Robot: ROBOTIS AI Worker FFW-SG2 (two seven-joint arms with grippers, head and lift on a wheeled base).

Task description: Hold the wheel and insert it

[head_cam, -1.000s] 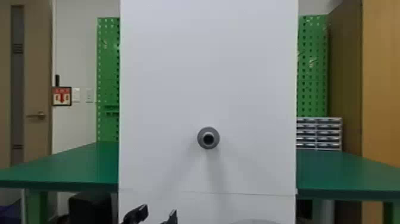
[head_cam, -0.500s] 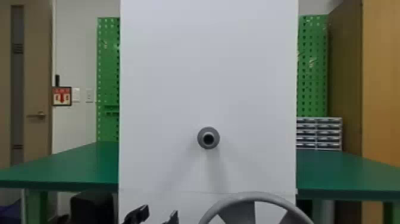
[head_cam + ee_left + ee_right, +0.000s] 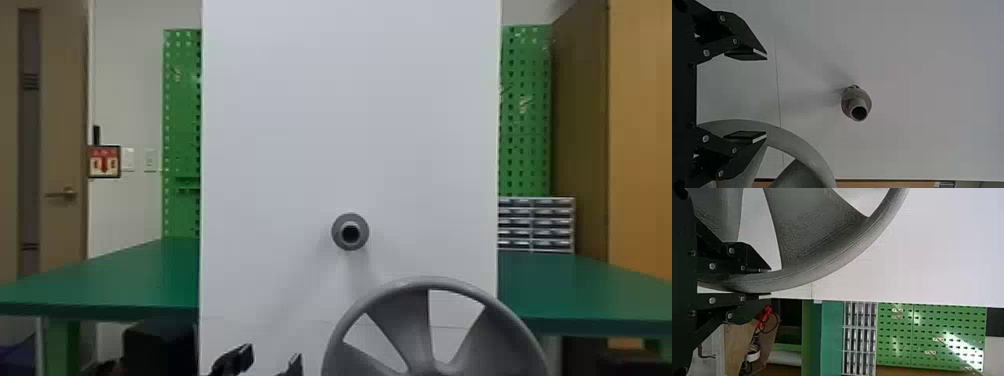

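Below the hollow grey peg (image 3: 350, 231), the round, spoked grey wheel (image 3: 412, 327) is held, uninserted, by the black right gripper (image 3: 768, 283), the left gripper (image 3: 766, 96) spread wide.

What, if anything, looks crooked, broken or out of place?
Nothing looks broken. The grey wheel's visible part seems whole, its rim held in the right gripper. A thin line crosses the white board below the peg, perhaps a seam.
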